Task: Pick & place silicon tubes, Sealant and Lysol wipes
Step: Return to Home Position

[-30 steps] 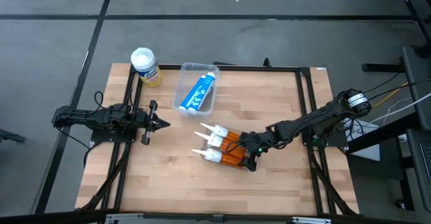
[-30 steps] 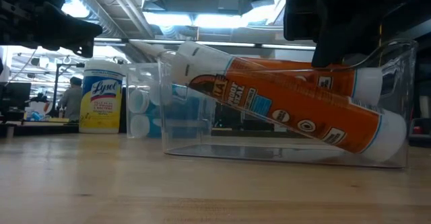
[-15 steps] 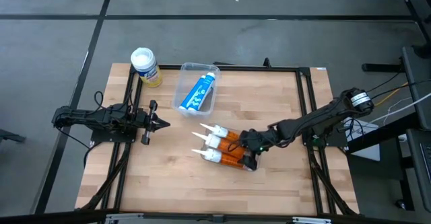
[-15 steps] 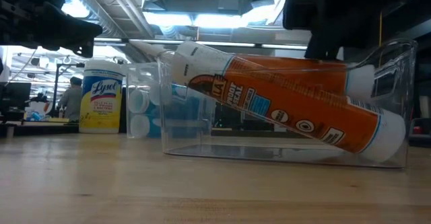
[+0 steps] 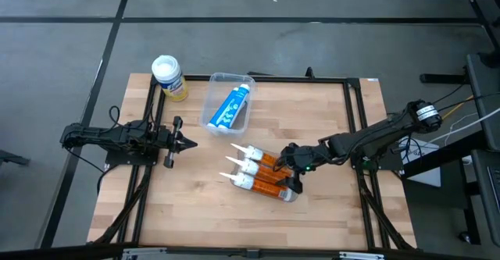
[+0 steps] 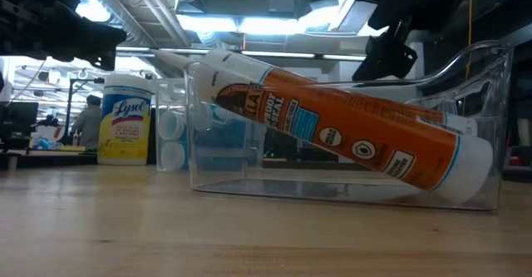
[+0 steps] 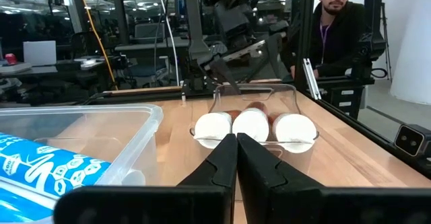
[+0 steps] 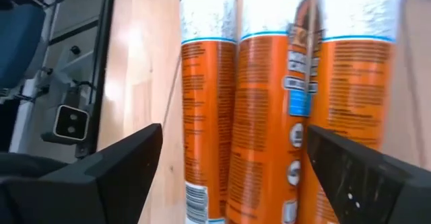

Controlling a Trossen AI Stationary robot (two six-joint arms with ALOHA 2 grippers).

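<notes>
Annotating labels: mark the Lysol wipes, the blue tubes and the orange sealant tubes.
Lysol wipes [image 5: 166, 69]: high view, white lid.
Blue tubes [image 5: 231, 106]: high view, mid-body.
Orange sealant tubes [image 6: 332, 134]: low view, front tube's orange label.

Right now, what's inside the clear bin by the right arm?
Three orange tubes lie side by side in the clear bin, white tips poking past one end. From above they cover the floor, so anything beneath them is hidden.

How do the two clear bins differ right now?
The far bin holds two blue tubes lying inside; the near bin holds three orange tubes propped at a tilt. The open right gripper hovers over the near bin, none over the far bin. Both are clear plastic.
</notes>
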